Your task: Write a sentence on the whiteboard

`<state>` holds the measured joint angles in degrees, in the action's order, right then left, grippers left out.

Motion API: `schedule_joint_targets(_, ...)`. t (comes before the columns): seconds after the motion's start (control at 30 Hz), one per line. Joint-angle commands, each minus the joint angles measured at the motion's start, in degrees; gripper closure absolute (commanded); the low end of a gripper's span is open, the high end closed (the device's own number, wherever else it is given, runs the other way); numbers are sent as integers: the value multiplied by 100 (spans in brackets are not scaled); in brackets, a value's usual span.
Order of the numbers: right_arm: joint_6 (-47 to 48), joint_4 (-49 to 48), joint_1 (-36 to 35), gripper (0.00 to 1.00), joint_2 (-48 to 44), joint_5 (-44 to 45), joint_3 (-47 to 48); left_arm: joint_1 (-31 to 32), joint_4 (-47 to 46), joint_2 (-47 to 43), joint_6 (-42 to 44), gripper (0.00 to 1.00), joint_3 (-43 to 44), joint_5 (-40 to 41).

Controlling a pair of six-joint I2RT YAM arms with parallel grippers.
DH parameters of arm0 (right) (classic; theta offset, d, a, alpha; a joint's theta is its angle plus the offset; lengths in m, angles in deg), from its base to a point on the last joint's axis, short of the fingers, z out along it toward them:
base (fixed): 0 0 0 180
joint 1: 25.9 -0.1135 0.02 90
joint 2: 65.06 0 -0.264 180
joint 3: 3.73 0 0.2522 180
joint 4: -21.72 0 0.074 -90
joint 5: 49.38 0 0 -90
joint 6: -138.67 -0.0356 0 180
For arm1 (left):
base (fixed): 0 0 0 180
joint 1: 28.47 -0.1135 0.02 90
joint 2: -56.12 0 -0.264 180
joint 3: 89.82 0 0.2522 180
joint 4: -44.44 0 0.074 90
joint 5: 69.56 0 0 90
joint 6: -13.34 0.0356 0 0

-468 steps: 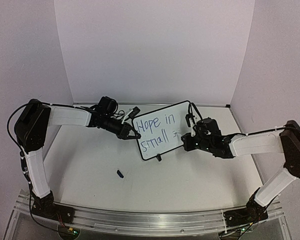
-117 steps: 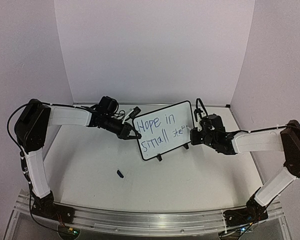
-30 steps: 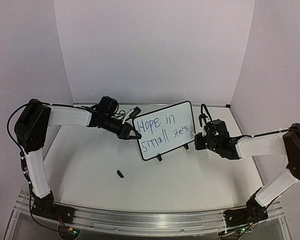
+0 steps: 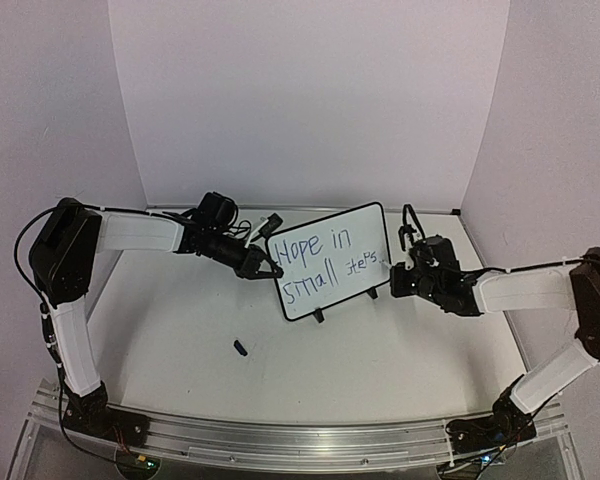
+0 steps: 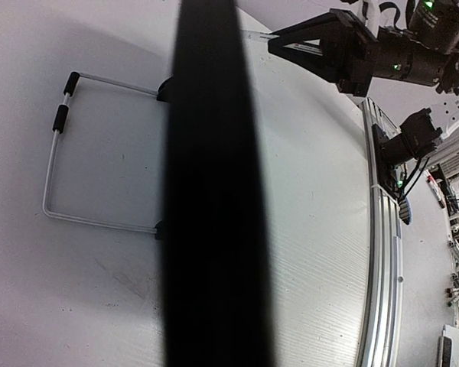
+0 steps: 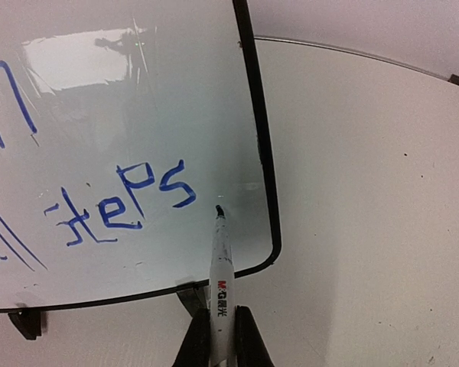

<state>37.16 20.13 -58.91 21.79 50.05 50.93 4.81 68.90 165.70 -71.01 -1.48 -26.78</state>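
Observation:
The whiteboard [image 4: 325,262] stands tilted near the middle of the table, and its black frame edge [image 5: 214,229] fills the left wrist view as a dark band. My left gripper [image 4: 264,268] is shut on the board's left edge. The sentence [image 4: 320,262] reads "Hope in small steps" in blue, with "steps" [image 6: 122,202] smaller at the lower right. My right gripper [image 6: 222,348] is shut on a white marker [image 6: 220,290]. The marker's tip sits at the board just right of the last "s"; whether it touches I cannot tell.
A small dark marker cap [image 4: 240,348] lies on the table in front of the board. The board's wire stand [image 5: 53,168] rests on the table behind it. White walls close off the back and sides, and an aluminium rail [image 4: 280,435] runs along the near edge.
The last word grew from a couple of strokes to the full "steps". Over the last second the right gripper and marker shifted only slightly; the left arm and board stayed put.

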Motion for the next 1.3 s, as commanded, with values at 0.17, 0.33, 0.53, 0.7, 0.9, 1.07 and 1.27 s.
schedule_joint_targets(0.17, -194, 963, 28, 100, -1814, 477, -441, 140, 212, 107, -130, 95, 168, -94)
schedule_joint_targets(0.33, -190, 1109, 26, 100, -2309, 509, -500, 135, 234, 78, -203, 73, 186, -70)
schedule_joint_targets(0.53, -173, 1119, 24, 100, -2582, 431, -524, 135, 291, -26, -202, 47, 133, 66)
schedule_joint_targets(0.7, -59, 1228, 27, 100, -2859, 393, -504, 135, 209, -321, -259, 24, -151, 387)
schedule_joint_targets(0.9, 48, 1369, 30, 100, -3087, 256, -431, 136, 191, -684, -398, 12, -299, 837)
schedule_joint_targets(1.07, 129, 1471, 24, 100, -3227, 164, -374, 135, 94, -1048, -691, 8, -581, 1064)
schedule_joint_targets(1.27, 192, 1527, 24, 100, -3321, 132, -308, 135, -276, -1602, -1027, 1, -1087, 1215)
